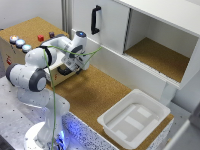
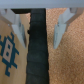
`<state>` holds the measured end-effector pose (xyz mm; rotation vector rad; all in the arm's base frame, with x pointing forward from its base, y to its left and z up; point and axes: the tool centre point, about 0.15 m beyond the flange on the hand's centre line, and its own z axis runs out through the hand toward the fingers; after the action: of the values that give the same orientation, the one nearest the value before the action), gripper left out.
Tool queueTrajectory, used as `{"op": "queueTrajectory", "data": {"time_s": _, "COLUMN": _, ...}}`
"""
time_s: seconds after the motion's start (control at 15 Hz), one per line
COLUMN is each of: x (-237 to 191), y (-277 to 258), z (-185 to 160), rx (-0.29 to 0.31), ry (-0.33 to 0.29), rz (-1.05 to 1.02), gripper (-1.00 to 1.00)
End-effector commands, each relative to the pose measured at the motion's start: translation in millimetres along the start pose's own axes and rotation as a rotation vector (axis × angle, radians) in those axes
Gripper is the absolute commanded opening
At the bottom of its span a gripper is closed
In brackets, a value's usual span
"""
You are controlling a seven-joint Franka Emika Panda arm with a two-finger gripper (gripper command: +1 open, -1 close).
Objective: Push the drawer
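Observation:
The cork-topped wooden box (image 1: 30,30) stands at the exterior view's left, with coloured buttons (image 1: 20,43) along its edge. Its light-wood drawer (image 1: 62,76) sticks out a little from the box front, and the dark handle (image 1: 65,70) shows just below my hand. My gripper (image 1: 75,63) sits right at the drawer front. In the wrist view my gripper (image 2: 39,42) is open. The dark handle (image 2: 37,55) runs between the two pale fingers (image 2: 17,30), and neither one visibly touches it. Light wood with a blue mark (image 2: 9,50) lies on one side of the handle.
A white cabinet door with a tall black handle (image 1: 95,20) stands behind the box, beside an open cork-floored compartment (image 1: 155,55). A white plastic tub (image 1: 135,117) rests on the cork table (image 1: 95,95) at the exterior view's right. A green cable (image 1: 50,75) hangs along the arm.

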<state>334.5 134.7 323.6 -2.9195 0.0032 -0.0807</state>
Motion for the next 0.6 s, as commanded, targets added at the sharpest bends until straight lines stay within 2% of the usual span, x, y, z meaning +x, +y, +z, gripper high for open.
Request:
{"op": "queueTrajectory", "data": {"time_s": 0.0, "x": 6, "y": -3, "z": 21, "rx": 0.055, "ry": -0.011, "rz": 0.011, "gripper": -1.00}}
{"op": "queueTrajectory", "data": {"time_s": 0.53, "x": 9, "y": -23, "z": 29, "rx": 0.052, "ry": -0.037, "rz": -0.018, "gripper": -1.00}}
